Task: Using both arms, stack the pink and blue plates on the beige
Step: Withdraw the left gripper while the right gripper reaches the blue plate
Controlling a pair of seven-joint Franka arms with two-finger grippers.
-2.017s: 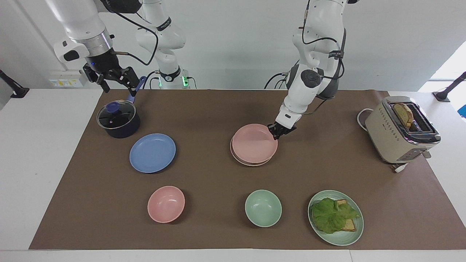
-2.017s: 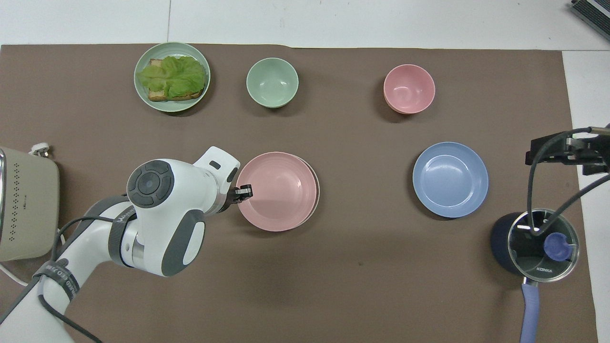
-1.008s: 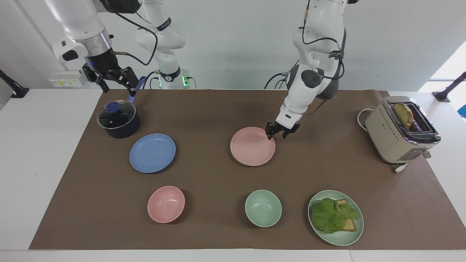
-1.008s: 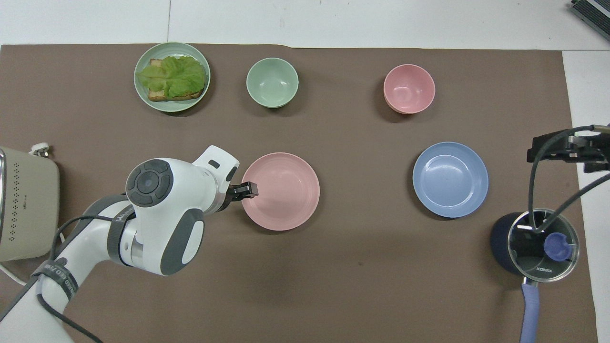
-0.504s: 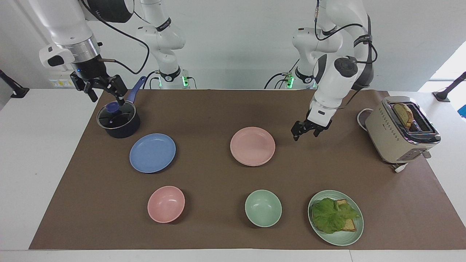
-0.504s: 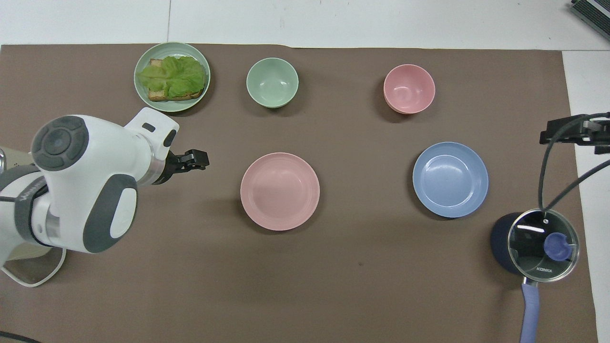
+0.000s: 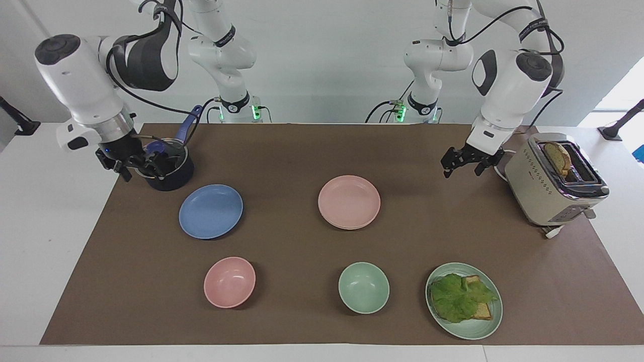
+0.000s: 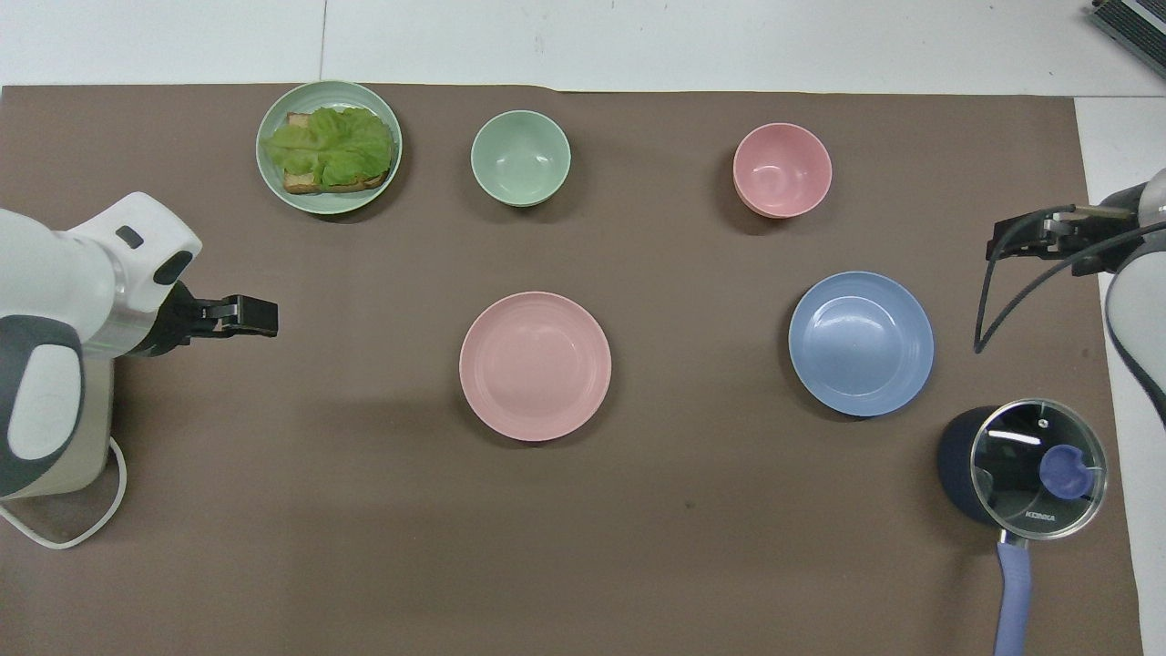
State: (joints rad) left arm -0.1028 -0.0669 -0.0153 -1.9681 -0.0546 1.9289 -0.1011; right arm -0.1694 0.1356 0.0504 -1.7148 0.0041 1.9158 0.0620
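The pink plate (image 7: 348, 200) (image 8: 535, 366) lies mid-table, stacked on the beige plate (image 7: 348, 228). Only a thin pale rim of the beige one shows in the facing view, and from overhead it is hidden. The blue plate (image 7: 211, 210) (image 8: 861, 343) lies alone on the mat toward the right arm's end, beside the pot. My left gripper (image 7: 462, 165) (image 8: 264, 317) hangs open and empty over the mat next to the toaster, well clear of the stack. Over the mat's edge by the pot my right gripper (image 7: 135, 170) (image 8: 1011, 239) is open and empty.
A dark pot with a glass lid (image 7: 166, 173) (image 8: 1029, 469) stands near the blue plate. A cream toaster (image 7: 553, 178) holding bread is at the left arm's end. Farthest from the robots are a pink bowl (image 7: 229, 282), a green bowl (image 7: 364, 287) and a green plate with lettuce and bread (image 7: 464, 300).
My left gripper let go of the pink plate, which settled on the beige one, then drew back toward the toaster. My right gripper came down beside the pot.
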